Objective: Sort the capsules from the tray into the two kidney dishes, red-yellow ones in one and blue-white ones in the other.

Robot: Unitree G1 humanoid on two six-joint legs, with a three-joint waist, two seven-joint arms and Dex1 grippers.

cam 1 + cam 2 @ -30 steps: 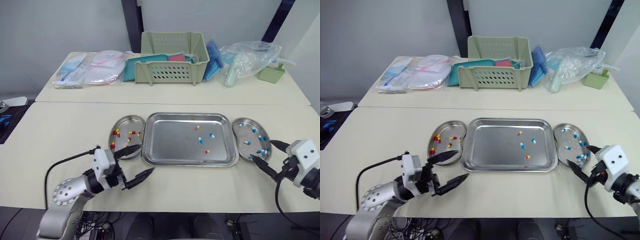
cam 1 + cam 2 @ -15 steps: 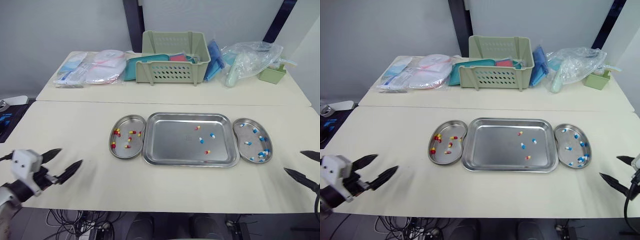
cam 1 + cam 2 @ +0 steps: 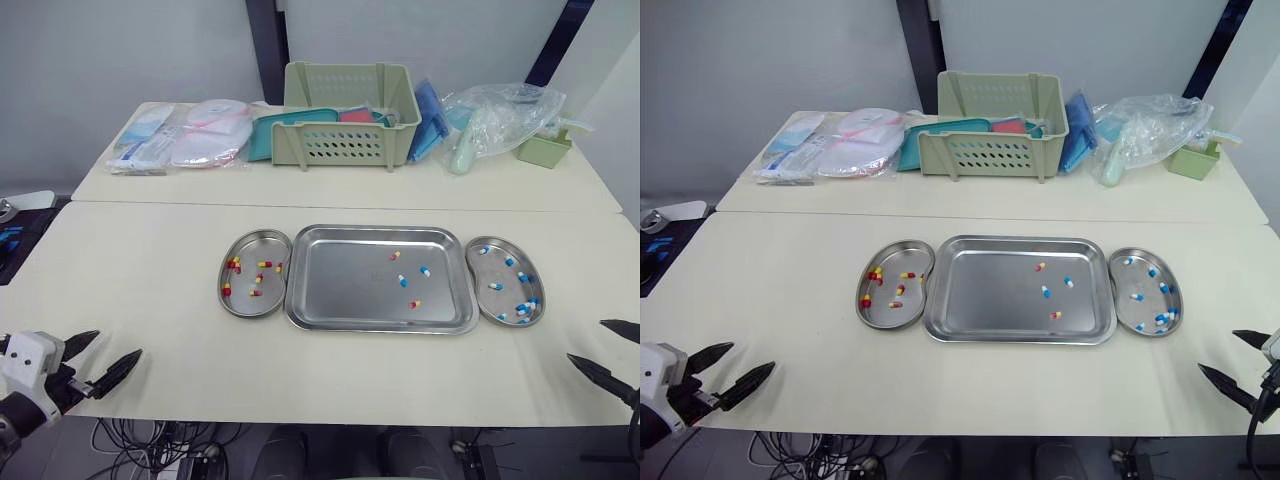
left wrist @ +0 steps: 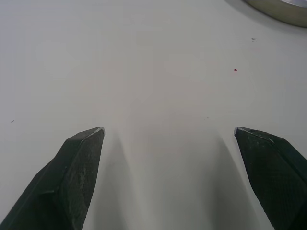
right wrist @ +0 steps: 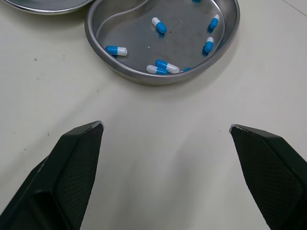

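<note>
The steel tray (image 3: 340,290) in the middle of the near table holds two red-yellow capsules (image 3: 394,255) and two blue-white capsules (image 3: 424,270). On its left, a kidney dish (image 3: 248,245) holds several red-yellow capsules. The kidney dish (image 3: 478,270) on its right holds several blue-white ones (image 5: 158,25). My left gripper (image 3: 112,348) hangs open and holds nothing over bare tabletop at the near left corner, far from the dishes. At the near right edge, a little short of the blue-white dish (image 5: 139,28), my right gripper (image 3: 588,340) is open with nothing in it.
A second table behind carries a green basket (image 3: 347,115), packaged supplies (image 3: 180,140) on the left, a clear bag (image 3: 495,115) and a small green container (image 3: 543,147) on the right. Bare tabletop lies between the grippers and the tray.
Both grippers have drawn back from beside their dishes to the near table edge, the left going far left, the right going right. In the last half second both sank slightly.
</note>
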